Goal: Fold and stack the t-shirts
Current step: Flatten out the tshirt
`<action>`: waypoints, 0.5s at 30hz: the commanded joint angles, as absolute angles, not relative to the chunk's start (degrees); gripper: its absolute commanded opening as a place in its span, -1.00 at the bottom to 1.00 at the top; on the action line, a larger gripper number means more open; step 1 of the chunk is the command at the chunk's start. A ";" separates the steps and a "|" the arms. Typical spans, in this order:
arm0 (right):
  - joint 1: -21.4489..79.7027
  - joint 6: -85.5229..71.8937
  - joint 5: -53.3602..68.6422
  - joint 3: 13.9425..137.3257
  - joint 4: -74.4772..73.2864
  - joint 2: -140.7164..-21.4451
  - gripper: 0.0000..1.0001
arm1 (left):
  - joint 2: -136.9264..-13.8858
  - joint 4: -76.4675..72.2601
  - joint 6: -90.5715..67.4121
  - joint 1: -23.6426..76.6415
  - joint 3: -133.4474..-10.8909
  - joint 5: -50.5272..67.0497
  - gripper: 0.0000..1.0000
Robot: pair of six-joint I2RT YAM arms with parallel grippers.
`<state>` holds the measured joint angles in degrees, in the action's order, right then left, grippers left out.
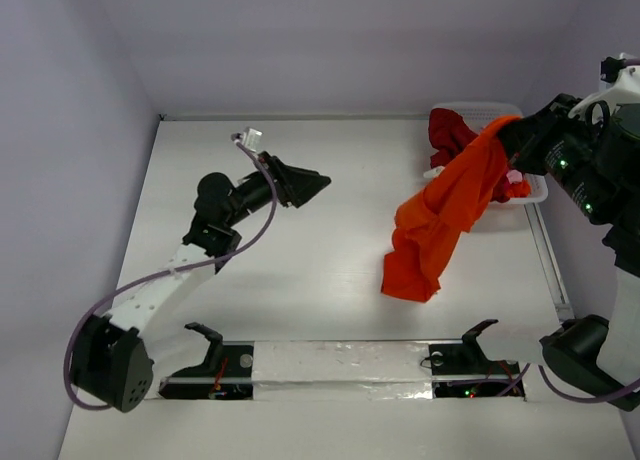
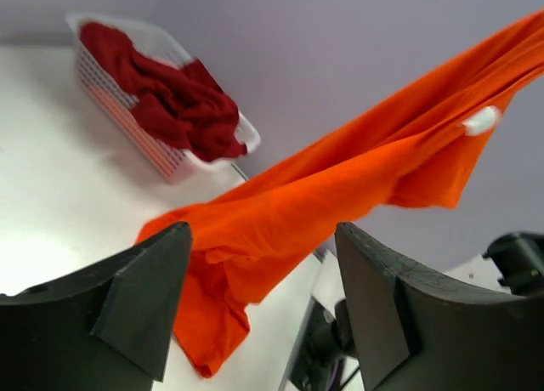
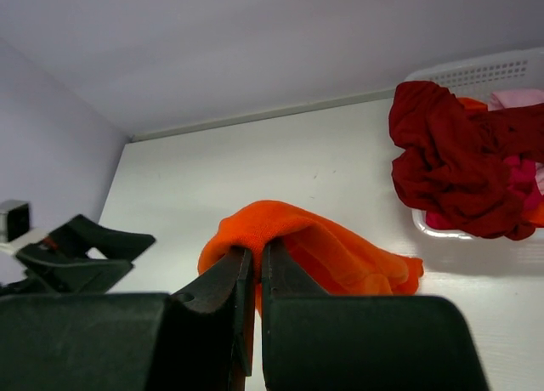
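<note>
From above, the orange-red t-shirt (image 1: 440, 215) hung from the right gripper (image 1: 512, 140), which was clamped on its upper end beside the basket (image 1: 480, 107). Its long axis slanted down-left to a hem bunched on the table (image 1: 300, 280).

The left wrist view showed the left gripper (image 2: 262, 238) parted and empty (clear of the cloth).

In the right wrist view the pinch looked thin, so a sideways tug would likely slip it.

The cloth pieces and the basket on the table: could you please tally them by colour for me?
Orange-red cloth: at least 2
Dark crimson t-shirt: 1
Pink cloth: at least 2
White basket: 1
Total: at least 6
</note>
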<state>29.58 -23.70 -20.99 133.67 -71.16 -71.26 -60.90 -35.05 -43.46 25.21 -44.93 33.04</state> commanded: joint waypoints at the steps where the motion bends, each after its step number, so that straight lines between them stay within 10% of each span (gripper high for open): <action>1: 29.27 -22.76 -21.01 133.68 -67.50 -70.93 -1.00 | -66.34 -56.45 -50.08 26.97 -41.14 38.84 0.30; 15: 29.27 -23.47 -20.04 140.63 -68.12 -74.62 -1.00 | -77.09 -59.34 -45.37 38.40 -42.19 47.20 0.21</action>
<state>29.58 -23.73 -20.32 139.48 -71.66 -74.87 -79.07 -56.93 -48.82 36.05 -40.34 44.18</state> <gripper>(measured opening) 0.042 0.597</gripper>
